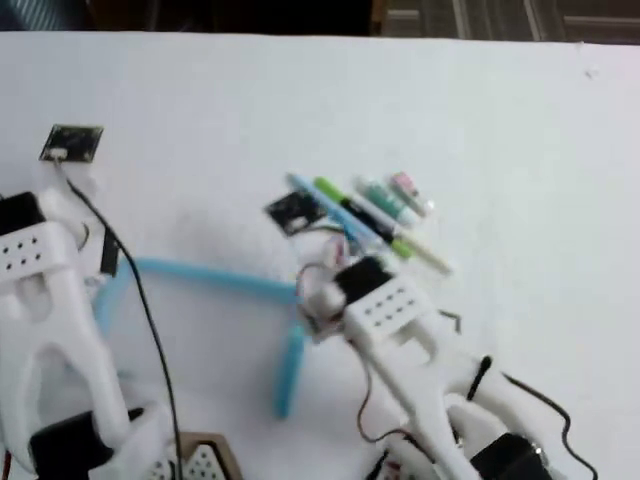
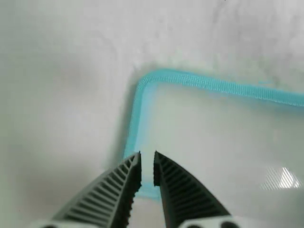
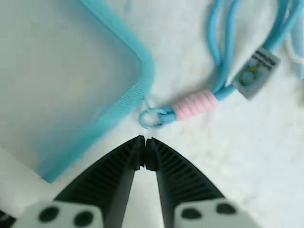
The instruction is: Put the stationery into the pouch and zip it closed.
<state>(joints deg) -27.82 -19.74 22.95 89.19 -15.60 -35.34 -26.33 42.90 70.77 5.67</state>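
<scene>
The pouch (image 1: pixel 210 277) is clear with light-blue trim and lies flat left of centre. Several pens and markers (image 1: pixel 365 215) lie in a bunch beyond its right end. My left arm (image 1: pixel 40 290) stands at the pouch's left end. In the left wrist view the left gripper (image 2: pixel 147 164) is closed to a thin gap at a corner of the pouch (image 2: pixel 213 133), and the trim runs into that gap. My right gripper (image 3: pixel 144 152) is shut on nothing, just short of the zip ring (image 3: pixel 151 118). A blue cord with a pink wrap (image 3: pixel 192 104) hangs from that ring.
The white table (image 1: pixel 500 110) has bare room at the back and right. A grey tag (image 3: pixel 256 71) hangs on the cord loops beside the pouch (image 3: pixel 71 71). My right arm (image 1: pixel 420 350) crosses the front right. A brown base (image 1: pixel 205 455) sits at the front edge.
</scene>
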